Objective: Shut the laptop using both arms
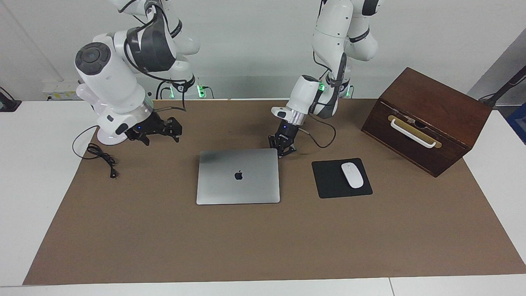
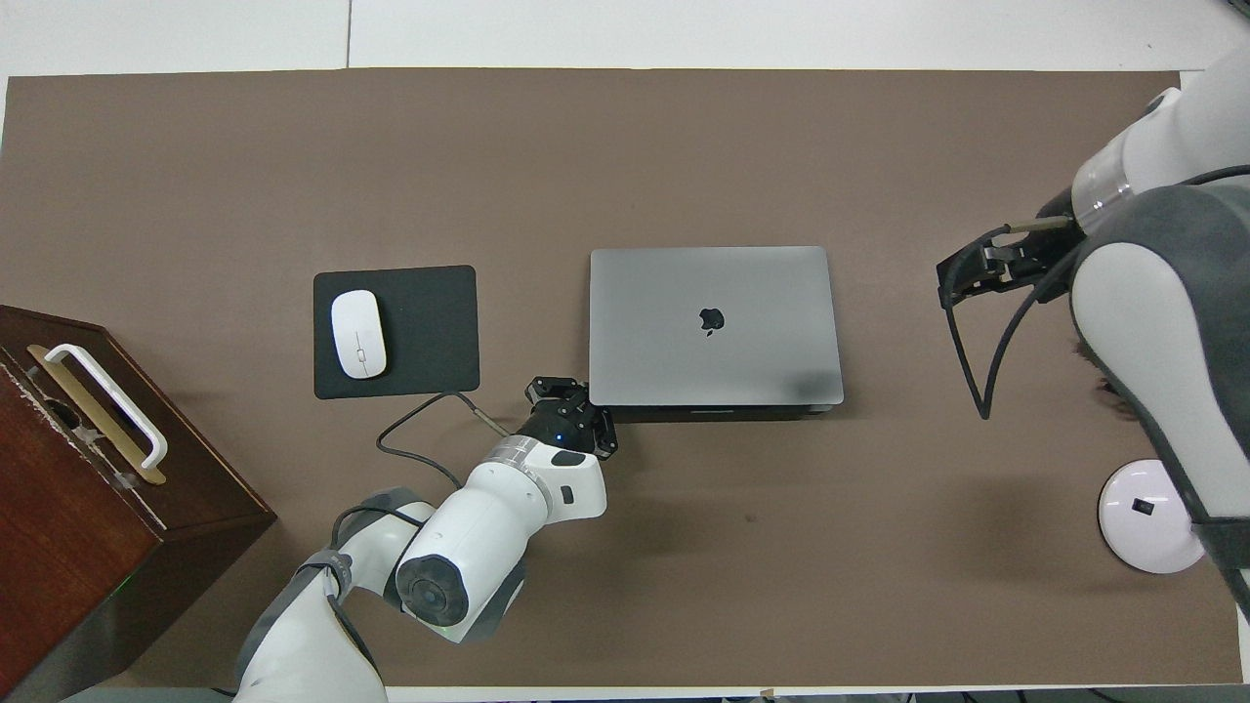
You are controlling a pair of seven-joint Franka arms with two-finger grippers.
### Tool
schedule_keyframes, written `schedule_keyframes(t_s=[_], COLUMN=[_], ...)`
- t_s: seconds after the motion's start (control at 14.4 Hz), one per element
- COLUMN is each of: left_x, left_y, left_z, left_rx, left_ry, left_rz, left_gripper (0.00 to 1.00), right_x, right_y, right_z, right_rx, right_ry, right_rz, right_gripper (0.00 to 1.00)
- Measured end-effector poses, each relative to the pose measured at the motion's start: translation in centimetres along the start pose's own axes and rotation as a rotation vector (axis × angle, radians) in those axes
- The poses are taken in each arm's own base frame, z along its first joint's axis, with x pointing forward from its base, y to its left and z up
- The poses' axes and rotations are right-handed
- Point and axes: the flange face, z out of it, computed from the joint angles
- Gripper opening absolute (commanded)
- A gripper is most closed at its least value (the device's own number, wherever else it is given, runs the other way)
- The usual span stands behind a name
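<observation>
The laptop (image 1: 238, 176) lies not quite shut on the brown mat at the middle of the counter (image 1: 41, 172), lid logo up, beside the mouse pad (image 1: 341, 177). It looks rigid, thin and smooth-skinned, likely slippery metal; a lid like this is best pressed near its corners, not pinched. The left claw (image 1: 282, 149) is closed and empty at the laptop's corner near the robots. The right claw (image 1: 158, 130) hangs spread wide, holding nothing, over the mat toward the lamp base (image 2: 1150, 517).

Bright, even light falls from above. Shadows on the mat (image 1: 263, 238) are soft and faint: a dim patch under the left arm (image 2: 469, 547) and a thin dark strip along the laptop (image 2: 713, 322) edge nearest the robots. Both views are sharp, without glare.
</observation>
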Motion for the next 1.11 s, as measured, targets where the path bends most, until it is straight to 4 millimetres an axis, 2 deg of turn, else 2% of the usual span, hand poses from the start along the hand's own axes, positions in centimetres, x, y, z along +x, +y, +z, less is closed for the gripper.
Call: schedule_keyframes(t_s=[0.21, 0.42, 0.49, 0.76, 0.9, 1.11], left_x=[-0.4, -1.1, -1.8, -1.4, -1.3, -0.3], left_y=[-0.1, -0.3, -0.4, -1.0, -1.6, -3.2], left_z=[-0.3, -0.8, -0.9, -1.8, -3.0, -6.0], left_rx=[0.002, 0.003, 0.002, -0.019, -0.041, -0.060], left_ry=[-0.005, -0.023, -0.045, -0.142, -0.239, -0.339], left_rz=[-0.002, -0.004, -0.007, -0.020, -0.034, -0.066], left_gripper=[0.00, 0.00, 0.00, 0.00, 0.00, 0.00], right_x=[-2.0, -3.8, -4.1, -4.3, -4.3, -4.2], right_y=[0.0, -0.1, -0.1, 1.7, 2.3, 2.4], right_z=[-0.5, 0.1, 0.4, 0.5, 0.2, 0.1], right_rx=[-0.012, -0.022, -0.024, -0.019, -0.017, -0.016], right_ry=[-0.023, -0.045, -0.052, -0.047, -0.037, -0.027], right_rz=[0.002, 0.004, 0.005, 0.037, 0.047, 0.048], right_gripper=[1.00, 1.00, 1.00, 1.00, 1.00, 1.00])
